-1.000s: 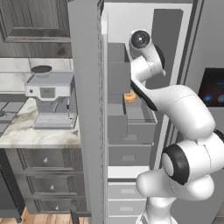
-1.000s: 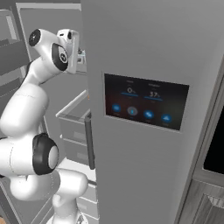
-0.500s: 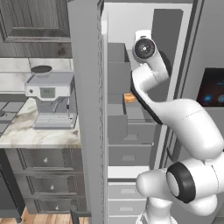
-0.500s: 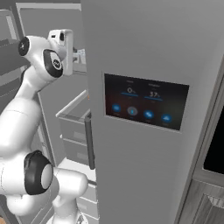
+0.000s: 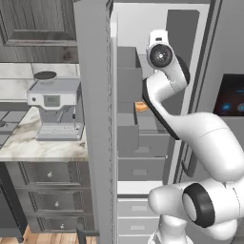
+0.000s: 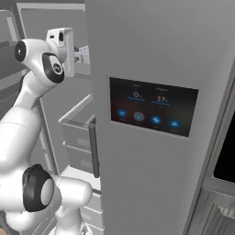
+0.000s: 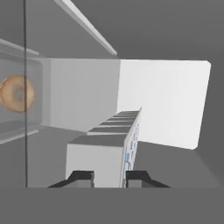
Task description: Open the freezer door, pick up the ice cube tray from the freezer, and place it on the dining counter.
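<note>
claw pinching tray inside freezer

in the hand view the claw point(image 7: 109, 177) has its two dark tips pressed against either side of the tray point(image 7: 111, 146), which stands on edge between them, blue cells showing along its 3 o'clock face. a donut point(image 7: 16, 93) lies at 9 o'clock on a grey shelf, well apart from the tray. in the left base view the door point(image 5: 95, 119) stands open at 9 o'clock, the arm reaches up into the freezer point(image 5: 143, 95), and a coffee machine point(image 5: 56, 108) sits on the marble desk point(image 5: 38, 145) beside it.
</note>
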You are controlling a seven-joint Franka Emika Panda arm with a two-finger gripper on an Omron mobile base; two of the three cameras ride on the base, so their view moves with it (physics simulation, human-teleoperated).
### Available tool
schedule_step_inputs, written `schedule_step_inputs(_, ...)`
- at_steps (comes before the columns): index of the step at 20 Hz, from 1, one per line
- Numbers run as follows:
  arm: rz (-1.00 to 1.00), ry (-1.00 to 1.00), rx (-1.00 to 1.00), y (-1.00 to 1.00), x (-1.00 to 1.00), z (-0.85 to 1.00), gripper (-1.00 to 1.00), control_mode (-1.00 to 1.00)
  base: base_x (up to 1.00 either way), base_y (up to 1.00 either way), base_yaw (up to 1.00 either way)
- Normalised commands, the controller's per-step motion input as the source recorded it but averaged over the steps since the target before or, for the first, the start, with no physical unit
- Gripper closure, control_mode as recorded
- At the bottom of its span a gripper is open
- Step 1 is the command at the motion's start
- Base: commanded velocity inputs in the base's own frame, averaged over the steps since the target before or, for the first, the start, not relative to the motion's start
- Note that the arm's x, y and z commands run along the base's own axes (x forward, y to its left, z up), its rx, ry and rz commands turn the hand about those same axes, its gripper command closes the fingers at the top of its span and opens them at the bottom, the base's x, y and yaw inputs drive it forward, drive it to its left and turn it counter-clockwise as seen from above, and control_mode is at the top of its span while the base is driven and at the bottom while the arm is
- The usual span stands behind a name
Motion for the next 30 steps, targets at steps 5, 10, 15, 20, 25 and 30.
schedule_step_inputs(5, 0.00, 0.00, 0.00, 0.08, -0.43, 0.19, 1.00, -1.00, 0.00, 0.00, 0.00)
schedule_step_inputs(10, 0.00, 0.00, 0.00, 0.03, -0.59, 0.04, 1.00, -1.00, 0.00, 0.00, 0.00)
schedule_step_inputs(15, 0.00, 0.00, 0.00, 0.00, -0.65, 0.00, 1.00, -1.00, 0.00, 0.00, 0.00)
schedule_step_inputs(20, 0.00, 0.00, 0.00, 0.03, -0.66, 0.00, 1.00, -1.00, 0.00, 0.00, 0.00)
schedule_step_inputs(25, 0.00, 0.00, 0.00, 0.12, -0.54, 0.00, 1.00, -1.00, 0.00, 0.00, 0.00)
schedule_step_inputs(30, 0.00, 0.00, 0.00, 0.11, -0.55, 0.00, 1.00, -1.00, 0.00, 0.00, 0.00)
